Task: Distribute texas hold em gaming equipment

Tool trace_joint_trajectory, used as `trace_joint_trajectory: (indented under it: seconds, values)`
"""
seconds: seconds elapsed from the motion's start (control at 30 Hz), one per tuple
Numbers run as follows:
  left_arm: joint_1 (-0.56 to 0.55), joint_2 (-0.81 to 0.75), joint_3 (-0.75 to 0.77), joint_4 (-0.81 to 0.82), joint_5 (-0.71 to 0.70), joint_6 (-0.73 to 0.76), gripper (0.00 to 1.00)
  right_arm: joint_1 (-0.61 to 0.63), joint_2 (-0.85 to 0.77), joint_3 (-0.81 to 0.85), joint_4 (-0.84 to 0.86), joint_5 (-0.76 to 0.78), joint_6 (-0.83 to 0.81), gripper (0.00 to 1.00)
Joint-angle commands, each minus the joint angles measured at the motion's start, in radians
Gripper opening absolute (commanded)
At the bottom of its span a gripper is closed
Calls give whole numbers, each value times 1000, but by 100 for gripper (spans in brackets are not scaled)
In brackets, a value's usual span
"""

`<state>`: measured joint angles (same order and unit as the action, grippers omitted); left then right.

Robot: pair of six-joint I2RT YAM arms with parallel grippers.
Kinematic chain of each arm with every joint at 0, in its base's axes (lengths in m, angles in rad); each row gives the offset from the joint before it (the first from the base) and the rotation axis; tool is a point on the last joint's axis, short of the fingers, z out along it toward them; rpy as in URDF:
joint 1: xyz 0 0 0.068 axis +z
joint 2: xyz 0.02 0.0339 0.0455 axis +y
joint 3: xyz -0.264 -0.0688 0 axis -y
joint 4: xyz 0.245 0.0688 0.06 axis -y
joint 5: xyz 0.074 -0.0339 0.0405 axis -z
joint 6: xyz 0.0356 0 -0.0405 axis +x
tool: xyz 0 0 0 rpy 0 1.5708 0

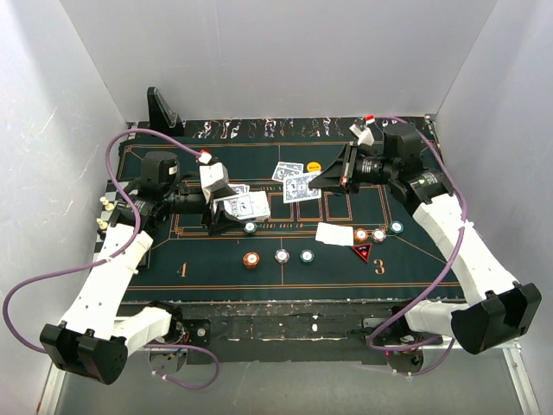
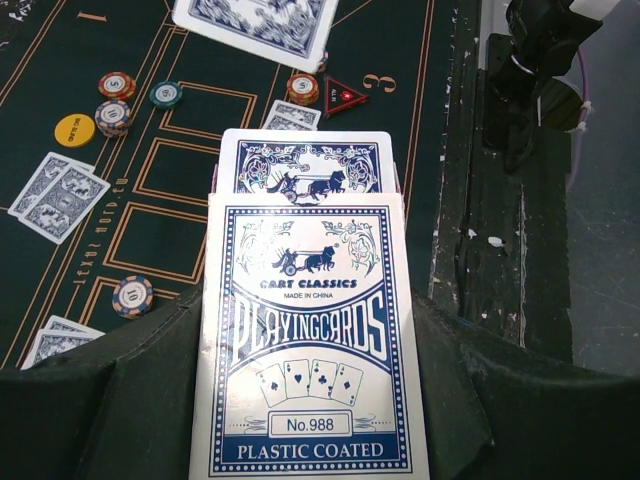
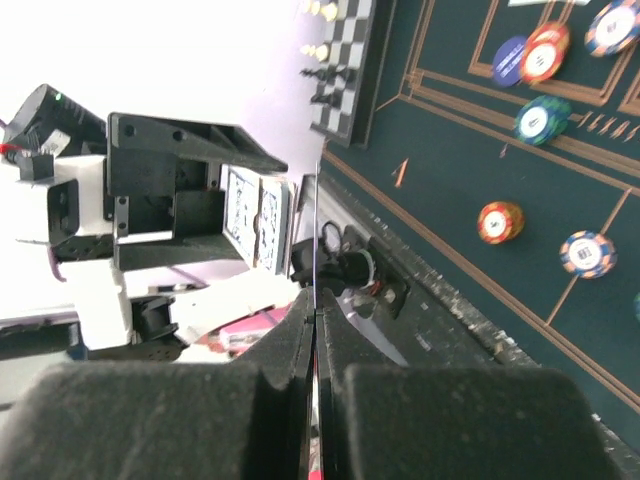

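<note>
My left gripper [image 1: 226,212] is shut on a blue-and-white playing-card box [image 2: 305,340], held above the left part of the mat, with a blue-backed card [image 2: 305,165] sticking out of its open end. My right gripper [image 3: 318,310] is shut on a single playing card [image 3: 316,225] seen edge-on, held over the mat's middle [image 1: 301,187]. More cards [image 1: 288,170] lie by a yellow disc [image 1: 314,165], and another card [image 1: 333,233] lies near the red triangular marker [image 1: 362,252]. Chips lie at the front: orange [image 1: 251,259], white [image 1: 282,255], teal [image 1: 306,255].
The dark green mat [image 1: 207,272] covers the table. More chips [image 1: 378,234] sit right of the centre. A chequered board [image 3: 345,60] with small pieces lies at the table's left edge. A black stand [image 1: 162,110] is at the back left. Grey walls close in three sides.
</note>
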<state>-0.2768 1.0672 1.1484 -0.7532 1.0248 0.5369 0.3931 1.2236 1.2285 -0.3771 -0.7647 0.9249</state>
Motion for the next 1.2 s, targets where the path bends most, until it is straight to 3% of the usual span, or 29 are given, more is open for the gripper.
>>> trace_joint_trajectory:
  seconds: [0.0, 0.37, 0.57, 0.73, 0.87, 1.17]
  values:
    - [4, -26, -7, 23, -14, -26, 0, -10, 52, 152, -172, 135, -207, 3]
    - [19, -9, 40, -55, -43, -51, 0, 114, 480, 529, -491, 802, -498, 1]
    - [34, -30, 39, -46, -38, -77, 0, 214, 658, 707, -543, 1158, -603, 1]
    - [73, -32, 56, -43, -16, -112, 0, 312, 799, 743, -514, 1408, -701, 1]
    - [106, -35, 65, -46, 9, -106, 0, 375, 898, 753, -474, 1490, -748, 1]
    - [142, -47, 77, -90, 32, -72, 0, 457, 1036, 799, -410, 1472, -750, 1]
